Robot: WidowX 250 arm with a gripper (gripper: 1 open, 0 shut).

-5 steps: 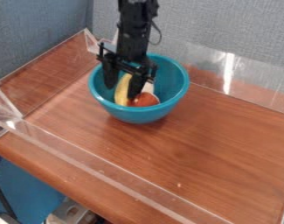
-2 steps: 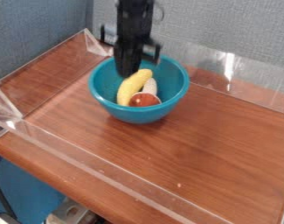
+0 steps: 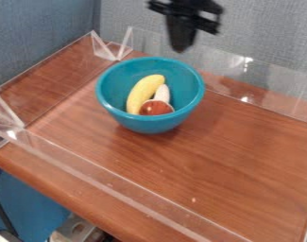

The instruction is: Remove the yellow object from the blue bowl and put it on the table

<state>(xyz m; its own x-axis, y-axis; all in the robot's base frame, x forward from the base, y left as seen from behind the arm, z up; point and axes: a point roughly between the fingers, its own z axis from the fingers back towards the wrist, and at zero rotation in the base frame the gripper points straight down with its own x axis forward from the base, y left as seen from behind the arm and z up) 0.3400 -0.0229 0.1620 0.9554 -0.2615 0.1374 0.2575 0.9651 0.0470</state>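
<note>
Blurring dark jaws (image 3: 181,43); arm cut off at top edge.

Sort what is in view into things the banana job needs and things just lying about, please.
For the job:
- yellow banana
- blue bowl
- table
- gripper

Just lying about:
- red ball
- small white piece

one blue bowl (image 3: 152,68) sat on one wooden table (image 3: 200,180), toward the far left. in it were three things: one yellow banana (image 3: 145,90) at the left, one red ball (image 3: 156,108) at the near side, and one small white piece (image 3: 162,94) at the right.
</note>
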